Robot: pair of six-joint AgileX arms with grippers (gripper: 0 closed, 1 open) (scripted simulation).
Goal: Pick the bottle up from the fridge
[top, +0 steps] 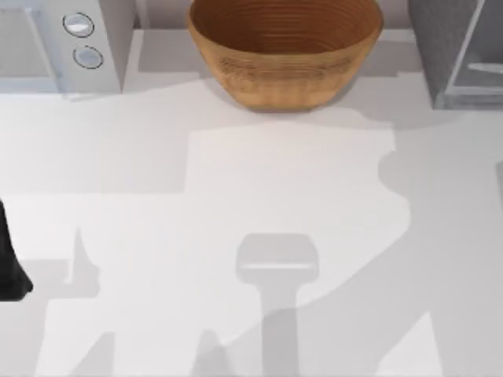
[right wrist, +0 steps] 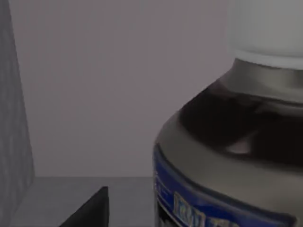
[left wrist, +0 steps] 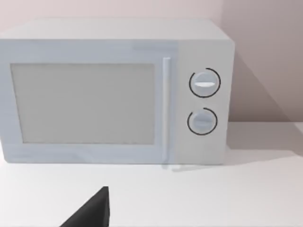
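Note:
The bottle (right wrist: 227, 156) stands very near the right wrist camera, with a white cap, a greyish neck, a dark body and a blue label. Around it are the fridge's grey side wall (right wrist: 13, 118), pale back wall and grey floor. A dark part of my right gripper (right wrist: 92, 213) juts in beside the bottle; whether it touches the bottle is hidden. From above, the fridge (top: 444, 47) is a tall grey box at the back right, its glassy door panel (top: 483, 59) swung out. My left arm (top: 9, 271) sits parked at the left edge.
A white microwave (top: 63, 39) with two round knobs stands at the back left and faces my left gripper (left wrist: 92, 213). A large wicker bowl (top: 284, 55) sits at the back middle. Arm shadows lie across the white table (top: 251, 236).

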